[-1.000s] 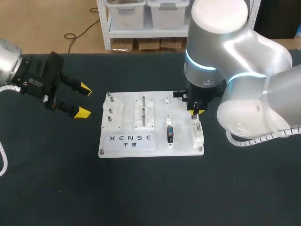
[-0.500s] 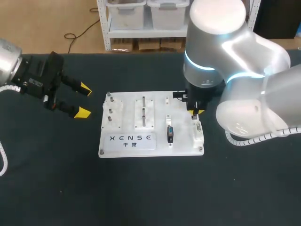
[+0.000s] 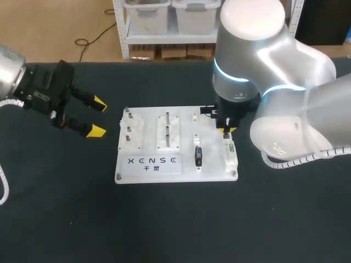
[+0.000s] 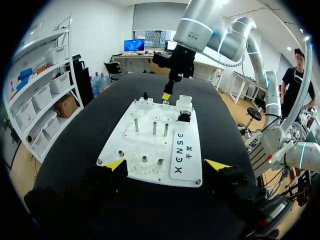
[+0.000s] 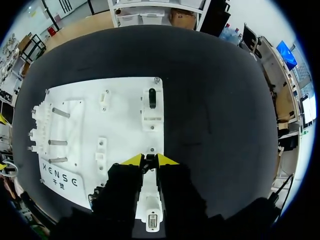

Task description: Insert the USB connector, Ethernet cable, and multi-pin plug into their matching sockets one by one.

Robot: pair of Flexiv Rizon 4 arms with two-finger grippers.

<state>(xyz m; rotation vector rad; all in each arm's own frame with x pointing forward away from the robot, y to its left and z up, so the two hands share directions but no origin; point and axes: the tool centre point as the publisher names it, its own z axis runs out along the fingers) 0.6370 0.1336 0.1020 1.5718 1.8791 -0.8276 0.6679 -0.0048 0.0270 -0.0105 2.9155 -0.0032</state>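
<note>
A white socket board (image 3: 143,150) lies mid-table. My right gripper (image 3: 226,130) hangs over its back right part, at the far end of a white holder (image 3: 231,156). In the right wrist view the yellow tips (image 5: 149,159) stand almost together, shut on a small dark connector. The white holder (image 5: 150,200) shows under the fingers. Ahead of them a black plug (image 5: 152,97) sits by the board's corner. A black multi-pin plug (image 3: 198,156) sits on the board's front right. My left gripper (image 3: 97,116) is open and empty, left of the board, which lies ahead of it (image 4: 165,164).
Several upright metal pegs (image 3: 167,125) and small posts (image 3: 127,127) stand on the board's left half. Dark table (image 3: 175,224) surrounds the board on all sides, with the widest free room in front and at the far left.
My right arm has edged slightly to the left over the board's back right part. The left arm has not moved.
</note>
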